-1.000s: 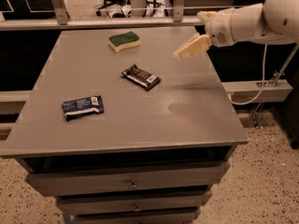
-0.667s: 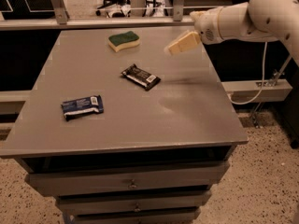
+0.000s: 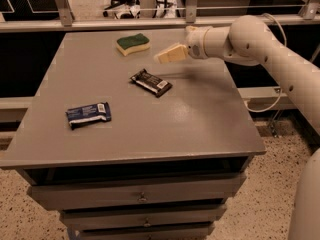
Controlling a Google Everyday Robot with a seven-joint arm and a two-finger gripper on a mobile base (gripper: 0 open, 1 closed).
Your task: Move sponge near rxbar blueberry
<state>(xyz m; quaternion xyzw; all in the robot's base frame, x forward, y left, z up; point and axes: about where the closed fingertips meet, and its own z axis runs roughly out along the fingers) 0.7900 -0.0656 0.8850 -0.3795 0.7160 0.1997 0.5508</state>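
The sponge [image 3: 133, 43], dark green on top with a pale yellow body, lies at the far middle of the grey table [image 3: 200, 119]. The rxbar blueberry [image 3: 88, 114], in a dark blue wrapper with white patches, lies at the near left. My gripper [image 3: 164, 57] hangs above the far right part of the table, to the right of the sponge and a little nearer to me, apart from it. Nothing shows in the gripper.
A black-wrapped bar with a white label [image 3: 151, 82] lies mid-table, between the sponge and the blue bar. A metal railing [image 3: 150, 21] runs behind the far edge. Drawers [image 3: 142, 196] sit under the tabletop. My white arm [image 3: 280, 64] reaches in from the right.
My gripper has moved left across the far part of the table, toward the sponge. The sponge and both bars have not moved.
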